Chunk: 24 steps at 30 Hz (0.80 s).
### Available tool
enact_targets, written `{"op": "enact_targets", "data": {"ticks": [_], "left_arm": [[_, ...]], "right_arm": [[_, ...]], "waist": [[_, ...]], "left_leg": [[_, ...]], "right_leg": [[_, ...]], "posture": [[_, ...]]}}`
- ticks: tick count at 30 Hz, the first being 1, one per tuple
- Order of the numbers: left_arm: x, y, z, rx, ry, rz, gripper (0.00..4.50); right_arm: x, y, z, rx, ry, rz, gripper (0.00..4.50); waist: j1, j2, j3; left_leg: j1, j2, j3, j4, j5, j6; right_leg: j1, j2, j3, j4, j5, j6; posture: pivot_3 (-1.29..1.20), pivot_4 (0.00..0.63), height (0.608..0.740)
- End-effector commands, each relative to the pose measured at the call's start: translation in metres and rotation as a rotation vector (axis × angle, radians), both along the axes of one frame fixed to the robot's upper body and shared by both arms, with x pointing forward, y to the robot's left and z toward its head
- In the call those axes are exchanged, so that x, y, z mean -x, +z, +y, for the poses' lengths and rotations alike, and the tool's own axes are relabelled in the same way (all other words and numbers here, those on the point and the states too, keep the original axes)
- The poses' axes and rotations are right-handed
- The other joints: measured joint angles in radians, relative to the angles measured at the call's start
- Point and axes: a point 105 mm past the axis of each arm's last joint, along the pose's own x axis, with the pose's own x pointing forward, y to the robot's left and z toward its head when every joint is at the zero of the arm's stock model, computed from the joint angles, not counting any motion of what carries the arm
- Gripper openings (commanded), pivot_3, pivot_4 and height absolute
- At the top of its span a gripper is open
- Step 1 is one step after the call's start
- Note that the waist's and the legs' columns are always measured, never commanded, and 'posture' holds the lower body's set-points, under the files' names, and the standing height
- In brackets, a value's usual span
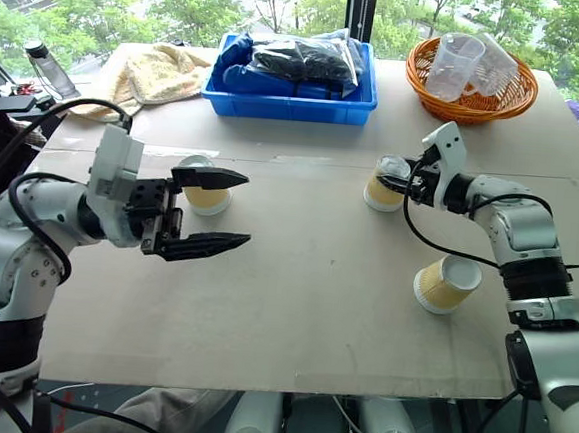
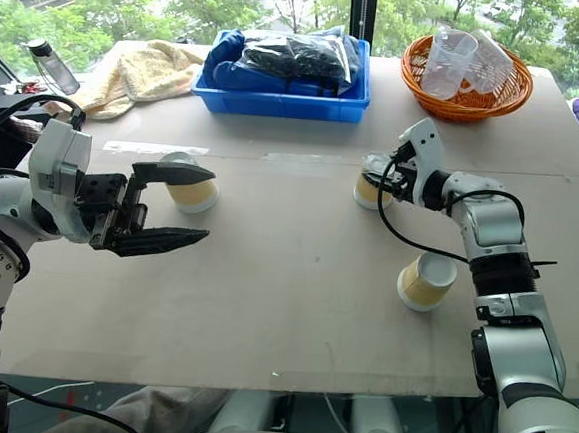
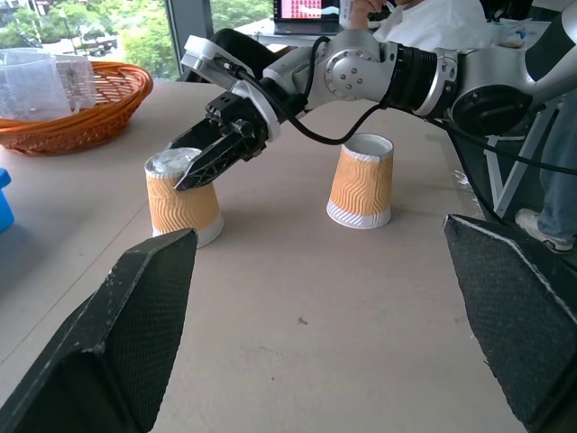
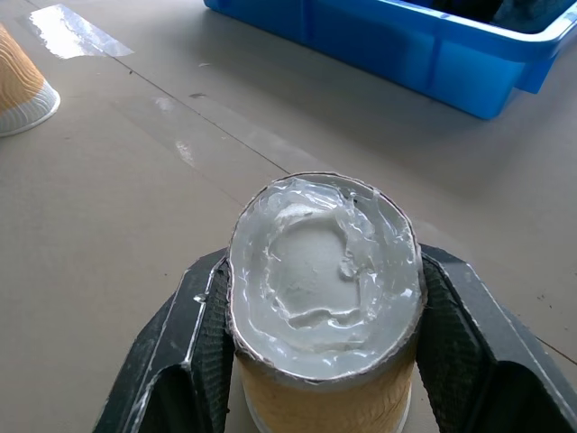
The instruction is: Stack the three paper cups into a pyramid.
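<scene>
Watching the right hand [image 4: 320, 361], I see its 2 black fingers pressed flat against opposite sides of an upside-down paper cup [image 1: 385, 184], just under the white base that faces up. I read that as closed on the cup, which stands on the desk [image 1: 292, 307] in front of the blue bin [image 1: 291, 98].

My main worry is the grip itself. The cup is thin paper and tapers toward the end the fingers hold, so I judge that too hard a squeeze could crush the wall, and too light a one could let the cup slide down and out once I lift. A crushed cup would sit badly as a base or a top.

The second paper cup [image 1: 447, 285], also upside down, stands close to the right forearm, nearer me. If I swing the arm back carelessly, the elbow or the cable could knock it over.

The third paper cup [image 1: 204, 192] sits upside down on the left, just behind the left hand [image 1: 225, 209]. That hand is spread wide, holding nothing and touching nothing I can make out. Any drift of it toward that cup could tip it.

No pyramid yet: all 3 cups stand well apart.
</scene>
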Motion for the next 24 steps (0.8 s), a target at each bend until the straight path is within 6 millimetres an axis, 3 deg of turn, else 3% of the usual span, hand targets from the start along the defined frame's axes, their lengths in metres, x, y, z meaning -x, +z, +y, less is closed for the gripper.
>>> {"op": "enact_targets", "data": {"ticks": [1,6,10,13,17,24], "left_arm": [[0.000,0.007,0.004,-0.010,0.001,-0.037,4.50],[-0.001,0.006,0.003,-0.016,-0.011,-0.036,4.50],[-0.001,0.005,0.002,-0.018,-0.018,-0.032,4.50],[-0.001,0.004,0.001,-0.019,-0.026,-0.028,4.50],[0.000,0.003,0.001,-0.022,-0.034,-0.021,4.50],[0.000,0.002,-0.002,-0.027,-0.060,-0.008,4.50]], "right_arm": [[0.025,0.046,0.012,0.004,0.149,-0.150,1.96],[0.078,0.062,0.024,0.056,0.365,-0.173,1.96],[0.112,0.060,0.028,0.077,0.444,-0.157,1.96],[0.131,0.050,0.026,0.079,0.404,-0.139,1.96],[0.150,0.038,0.019,0.084,0.344,-0.140,1.96],[0.161,0.012,0.004,0.132,0.187,-0.203,1.96]], "waist": [[0.000,0.000,0.000],[0.003,0.000,0.000],[0.004,0.000,0.000],[0.007,0.000,0.000],[0.008,0.000,0.000],[0.007,0.000,0.000]], "left_leg": [[0.000,0.000,0.000,0.000,0.000,0.000],[-0.001,0.000,-0.001,0.000,0.000,0.000],[-0.001,0.000,-0.001,0.000,0.000,0.000],[-0.001,0.000,-0.002,0.000,0.000,0.000],[-0.001,0.000,-0.002,0.000,0.000,0.000],[-0.001,0.000,-0.002,0.001,0.000,0.000]], "right_leg": [[0.000,0.000,0.000,0.000,0.000,0.000],[-0.001,0.000,0.000,0.000,0.000,0.000],[0.000,-0.001,-0.001,0.000,0.000,0.000],[0.000,-0.001,-0.001,0.000,0.000,0.000],[0.000,-0.001,-0.001,0.000,0.000,0.000],[0.000,0.000,-0.001,0.000,0.000,0.000]], "posture": [[0.00,0.150,0.740],[0.00,0.150,0.740],[0.00,0.150,0.740],[0.00,0.150,0.740],[0.00,0.150,0.740],[0.00,0.150,0.740]]}}
